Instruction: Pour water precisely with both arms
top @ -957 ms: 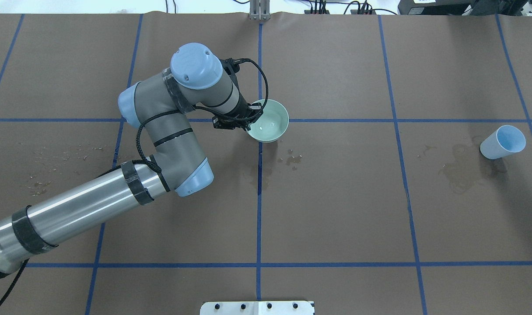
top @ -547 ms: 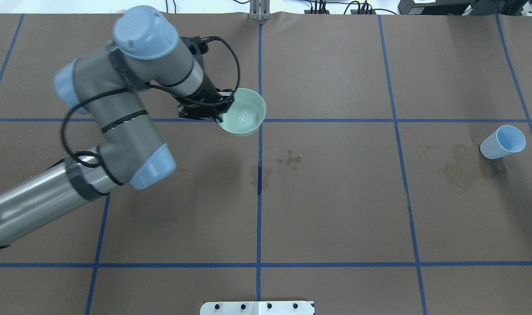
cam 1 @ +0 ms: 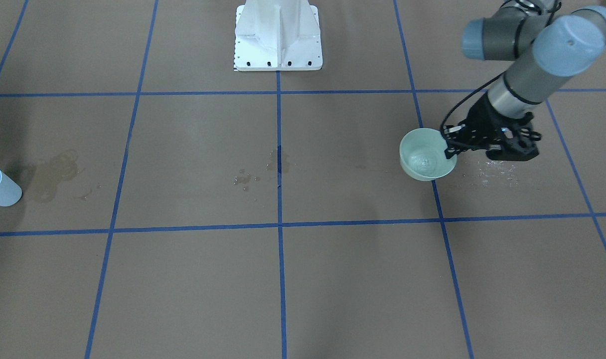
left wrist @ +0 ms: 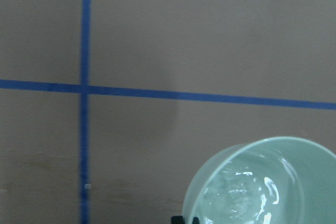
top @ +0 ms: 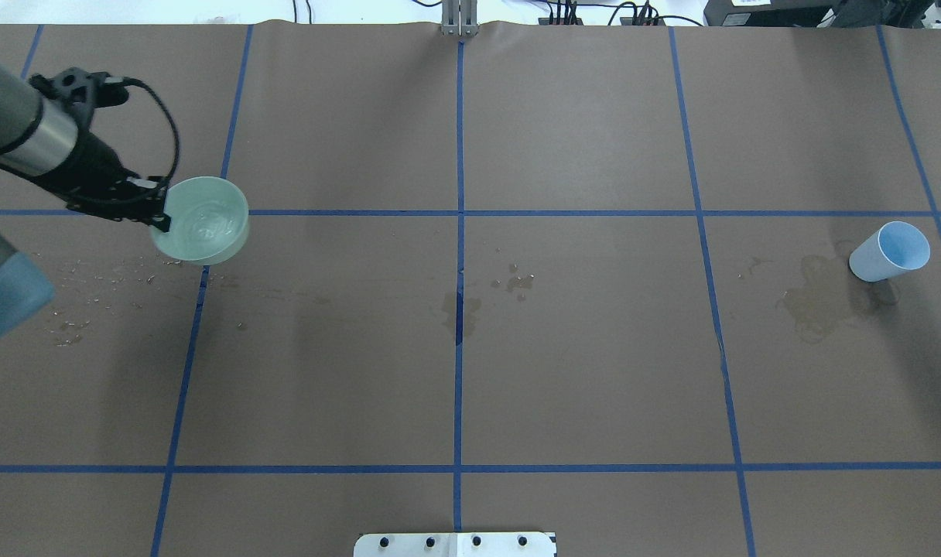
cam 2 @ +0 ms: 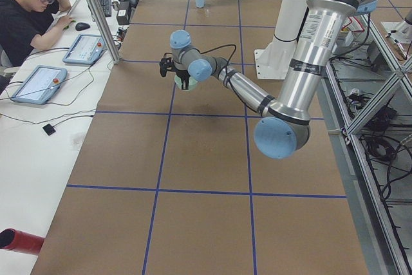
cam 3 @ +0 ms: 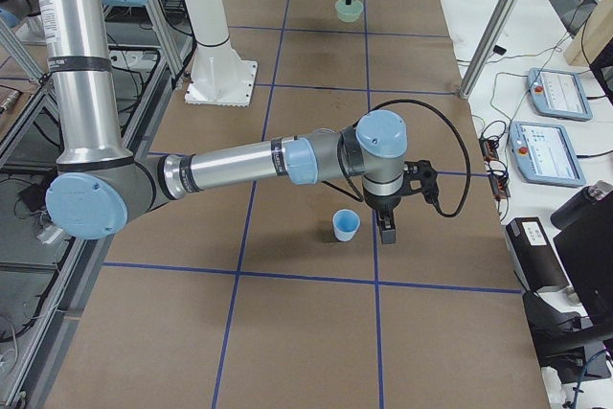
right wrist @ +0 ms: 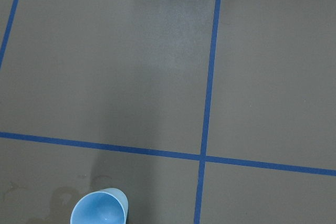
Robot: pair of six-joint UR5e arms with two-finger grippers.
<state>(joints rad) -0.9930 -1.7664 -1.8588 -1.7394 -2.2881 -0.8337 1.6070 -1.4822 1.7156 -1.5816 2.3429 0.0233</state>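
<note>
My left gripper (top: 158, 217) (cam 1: 452, 147) is shut on the near rim of a pale green bowl (top: 207, 241) (cam 1: 426, 169) (left wrist: 207, 179) and holds it level above the table's left part. Water (left wrist: 247, 192) (top: 206, 220) glints and ripples inside the bowl. A light blue cup (top: 888, 251) (cam 1: 0, 188) (right wrist: 100, 211) stands upright at the far right. The right gripper (cam 3: 386, 227) hangs high above the table, well over the cup's height. It shows only in the exterior right view, so I cannot tell if it is open or shut.
Wet droplets (top: 91, 278) speckle the paper under the left arm, and dried stains (top: 819, 302) lie beside the cup. The white pedestal (cam 1: 278, 35) stands at the table's robot side. A person (cam 2: 26, 17) sits at the desk with tablets (cam 2: 38, 82) beyond the far edge.
The left arm has carried the bowl from the table's centre line far to the left and raised it. The water now ripples more. The cup has not moved.
</note>
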